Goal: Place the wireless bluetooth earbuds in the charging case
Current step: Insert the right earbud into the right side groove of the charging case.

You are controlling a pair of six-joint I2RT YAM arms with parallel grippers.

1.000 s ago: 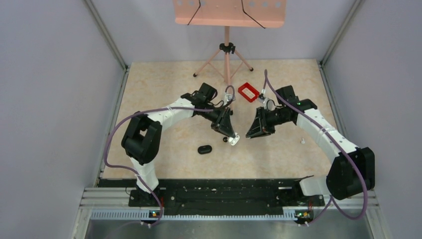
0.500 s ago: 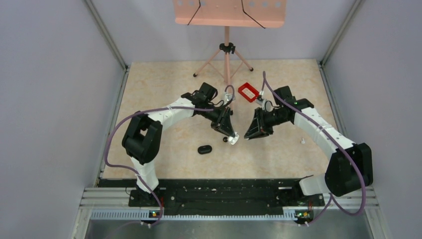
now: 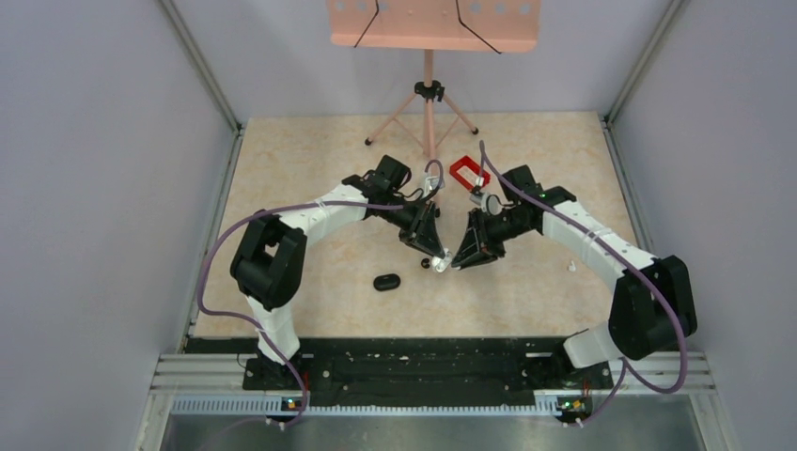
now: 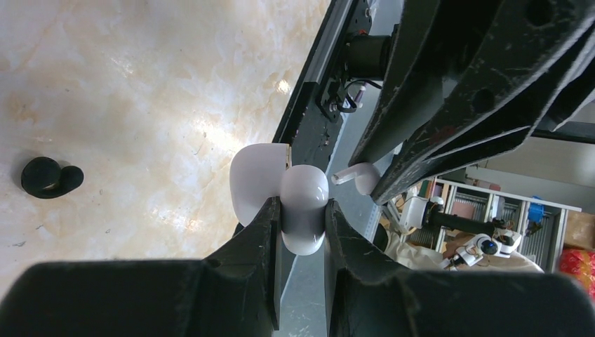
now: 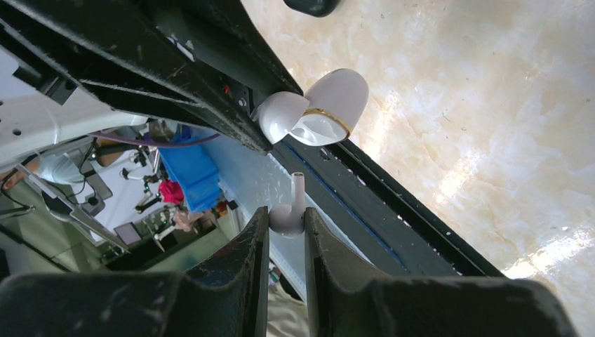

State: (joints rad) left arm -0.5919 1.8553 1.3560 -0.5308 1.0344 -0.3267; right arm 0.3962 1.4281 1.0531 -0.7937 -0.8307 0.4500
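The left arm (image 3: 320, 209) and right arm (image 3: 601, 246) are being covered by white shells, black joints and looping purple cables (image 3: 209, 272).

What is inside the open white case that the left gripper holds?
Only a pale hollow shows in the charging case; the earbud is outside, in the right gripper. The left gripper covers the case's bottom.

right arm (image 3: 573, 225): I see it swing left, its elbow drawn in from the right.
right gripper (image 3: 459, 262): the gap to the charging case (image 3: 441, 264) closes; its earbud (image 5: 287, 220) now sits just beside the case's open mouth.
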